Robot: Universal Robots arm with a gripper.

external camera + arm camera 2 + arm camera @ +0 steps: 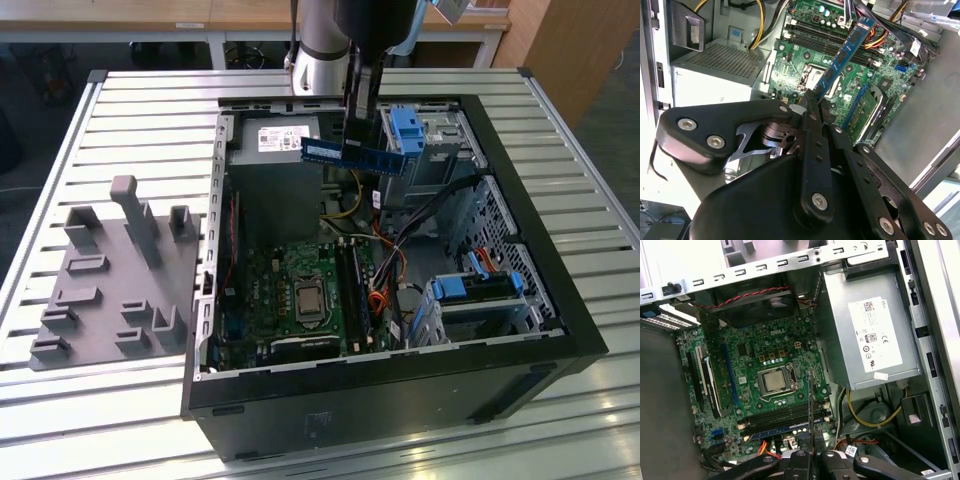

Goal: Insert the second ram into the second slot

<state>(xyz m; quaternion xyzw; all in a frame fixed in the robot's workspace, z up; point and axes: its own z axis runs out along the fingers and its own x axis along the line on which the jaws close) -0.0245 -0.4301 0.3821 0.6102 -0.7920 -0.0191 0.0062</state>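
Observation:
My gripper [357, 140] hangs over the far side of the open computer case [560, 330], shut on the second ram [355, 152], a thin blue stick held level beside the power supply. In the second wrist view the second ram [842, 57] reaches out from my gripper [812, 102] over the green motherboard. In the first wrist view the second ram [811, 410] shows edge-on above my gripper [810, 457]. The long dark memory slots [350, 285] [825, 42] [780, 417] lie beside the processor socket [308, 298], well below the stick. Which one is the second slot I cannot tell.
The grey power supply [280, 140] sits to the left of the gripper in the exterior view. Blue drive-bay tabs [405, 125] [480, 285] and loose cables [400, 250] crowd the exterior view's right side of the case. A grey holder plate [110, 280] with upright pegs lies on the slatted table at that view's left.

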